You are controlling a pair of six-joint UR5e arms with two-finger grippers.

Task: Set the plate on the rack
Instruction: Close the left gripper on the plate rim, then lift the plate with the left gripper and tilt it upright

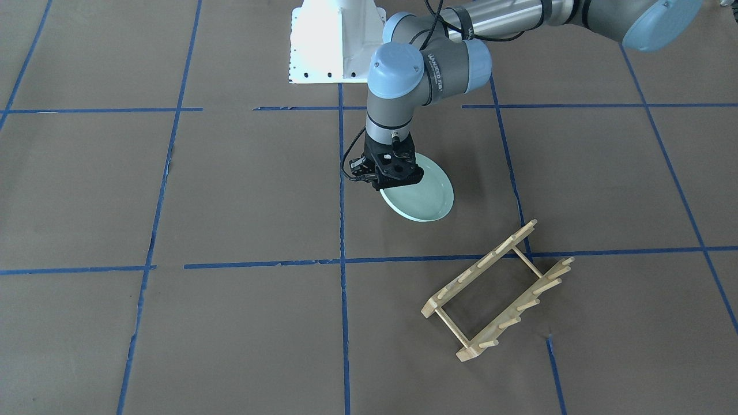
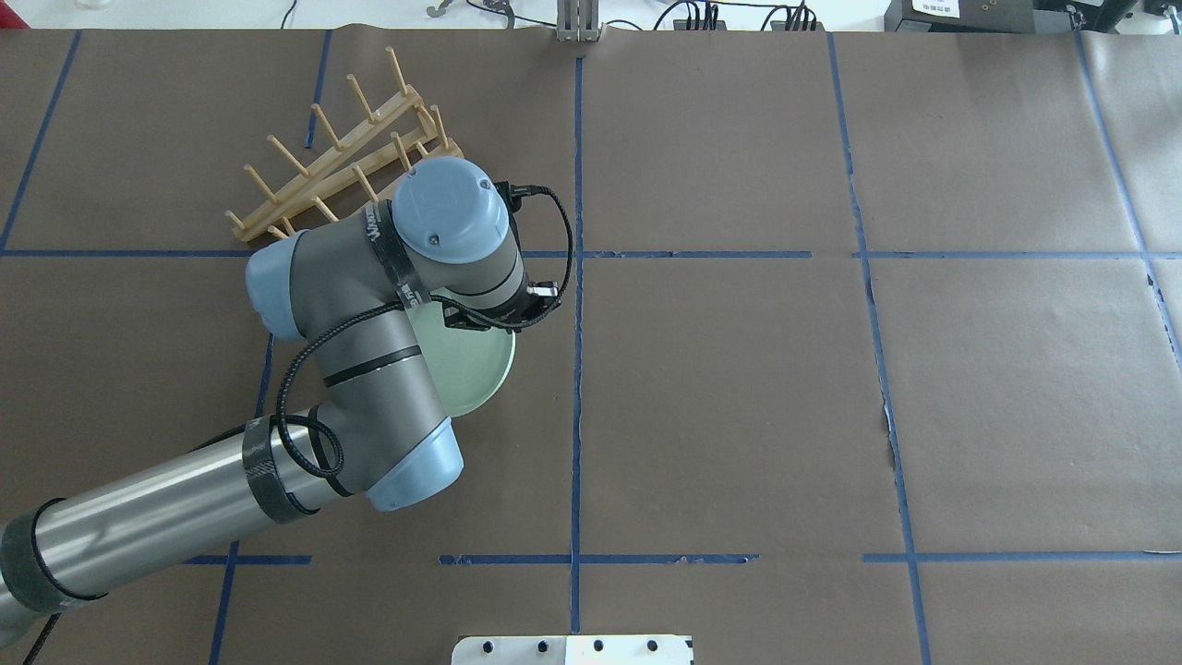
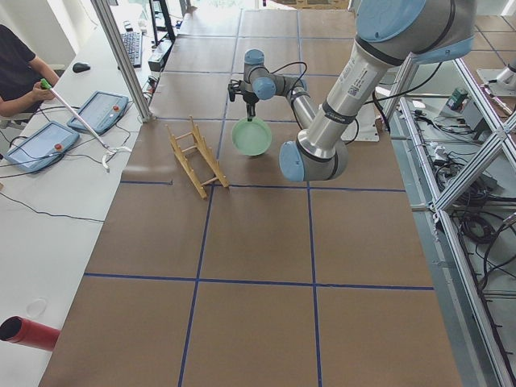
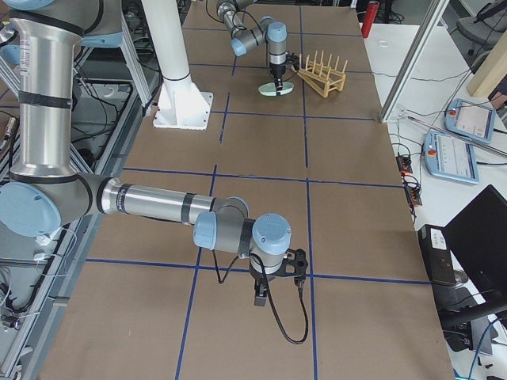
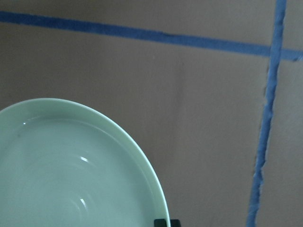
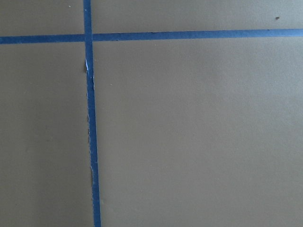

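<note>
Brown paper is covering the surface (image 1: 230,190), and blue tape lines (image 1: 343,288) are dividing it into large squares. The left arm is reaching over the left half, just left of the centre line, with its wrist pointing straight down. The left pincer (image 1: 395,180) is pinching the plate (image 1: 426,202) at its rim; in the left wrist view two black fingertips are showing right at the rim's edge. The plate is hanging tilted, its hollow face showing toward the left end of the surface. Whether its low edge is touching the paper cannot be told.

The rack (image 1: 499,291) is standing on the far left part of the surface, farther from the robot than the plate and clear of it. It is sitting at a slant to the tape grid.

The right arm is hovering low over the right half, well apart from both items. The right pincer (image 4: 260,298) is showing only in the right side view, so whether it is spread or pressed together cannot be told.
</note>
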